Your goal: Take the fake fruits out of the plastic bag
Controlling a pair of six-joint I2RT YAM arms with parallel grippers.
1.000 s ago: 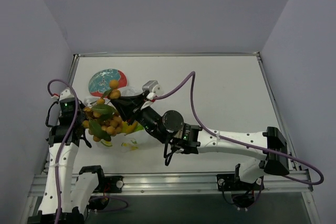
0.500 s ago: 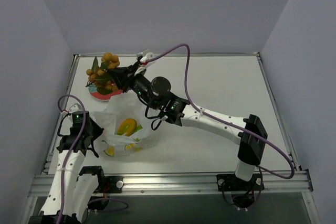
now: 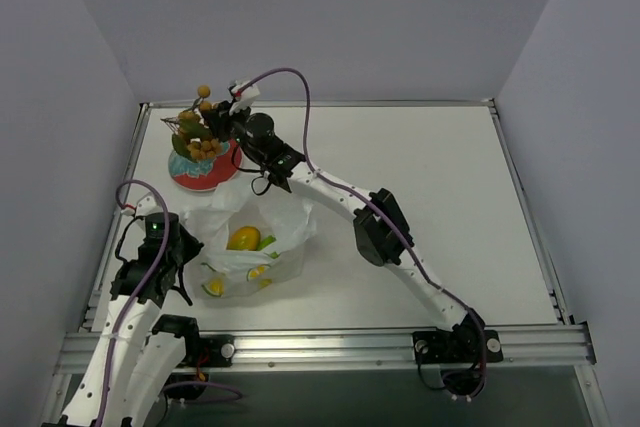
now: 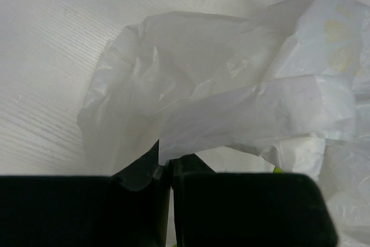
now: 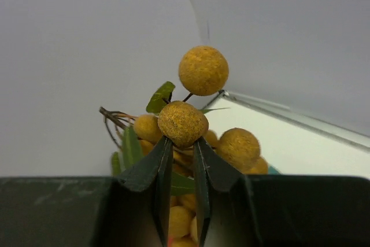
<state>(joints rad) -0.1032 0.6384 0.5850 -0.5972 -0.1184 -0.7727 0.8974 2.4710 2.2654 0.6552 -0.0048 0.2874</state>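
My right gripper (image 3: 220, 129) is shut on the bunch of orange-yellow berries with green leaves (image 3: 197, 134) and holds it above the red-and-teal plate (image 3: 190, 179) at the far left. In the right wrist view the fingertips (image 5: 163, 154) pinch the bunch's stem just under one berry (image 5: 183, 123). My left gripper (image 3: 183, 249) is shut on the near-left edge of the translucent white plastic bag (image 3: 285, 232). The left wrist view shows the bag film (image 4: 231, 102) caught between the jaws. Inside the bag lie an orange-yellow mango-like piece (image 3: 243, 238) and a green piece (image 3: 267, 242).
The grey side wall (image 3: 60, 147) stands close to the left of the plate and my left arm. The right arm (image 3: 370, 232) stretches diagonally across the table behind the bag. The metal frame rail (image 3: 330, 347) runs along the near edge.
My right gripper has carried the berry bunch down from above the bag and away to the far left, over the plate. My left gripper has come down and nearer, still holding the bag, which has slumped open.
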